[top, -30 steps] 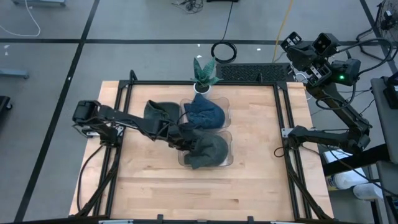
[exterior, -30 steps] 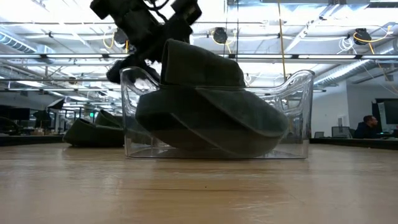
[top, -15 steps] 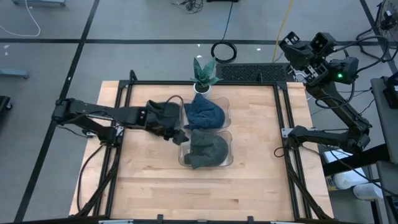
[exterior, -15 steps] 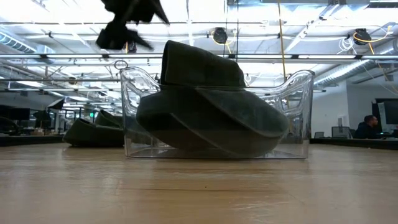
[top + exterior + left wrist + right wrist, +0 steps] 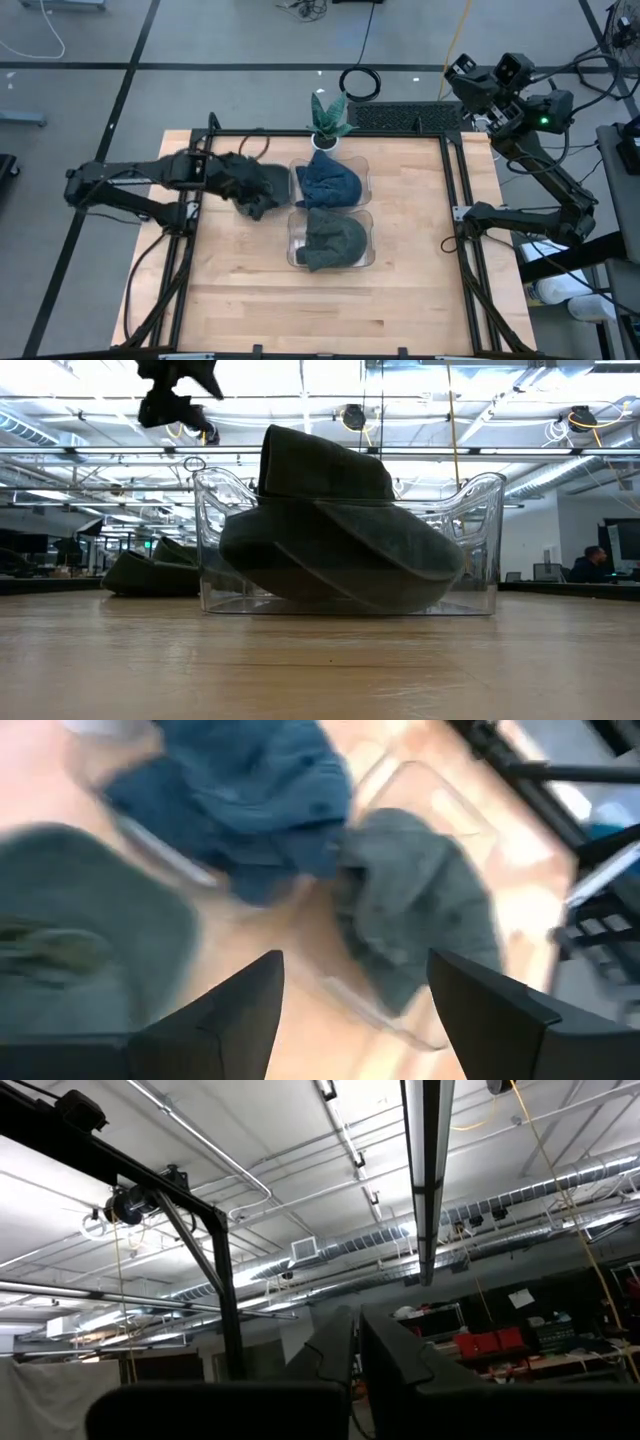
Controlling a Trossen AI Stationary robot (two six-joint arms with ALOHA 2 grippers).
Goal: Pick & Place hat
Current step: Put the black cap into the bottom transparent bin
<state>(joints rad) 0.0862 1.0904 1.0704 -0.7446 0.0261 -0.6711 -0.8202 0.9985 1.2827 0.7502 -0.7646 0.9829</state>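
Observation:
Two clear bins stand mid-table. The near bin [image 5: 368, 256] holds a grey-green hat [image 5: 333, 240], also seen large in the low view [image 5: 340, 550] and the left wrist view [image 5: 420, 910]. The far bin holds a blue hat [image 5: 328, 182] [image 5: 240, 800]. A third dark green hat [image 5: 272, 178] [image 5: 150, 575] lies by its brim on the table, left of the bins. My left gripper [image 5: 258, 200] [image 5: 175, 390] [image 5: 350, 1010] hovers open, high above that hat's near edge. My right gripper [image 5: 358, 1350] is parked high off the table's far right corner, shut, pointing at the ceiling.
A small potted plant [image 5: 328, 120] stands at the far edge behind the bins, with a black keyboard-like slab [image 5: 405, 115] to its right. Black frame rails [image 5: 455, 190] run along the table's sides. Bare wood [image 5: 320, 310] lies near and right of the bins.
My left gripper has drawn back from the grey-green hat in the near bin, rising and travelling toward the table's left and far side until it stands above the dark green hat. The hat in the near bin has stayed where it was.

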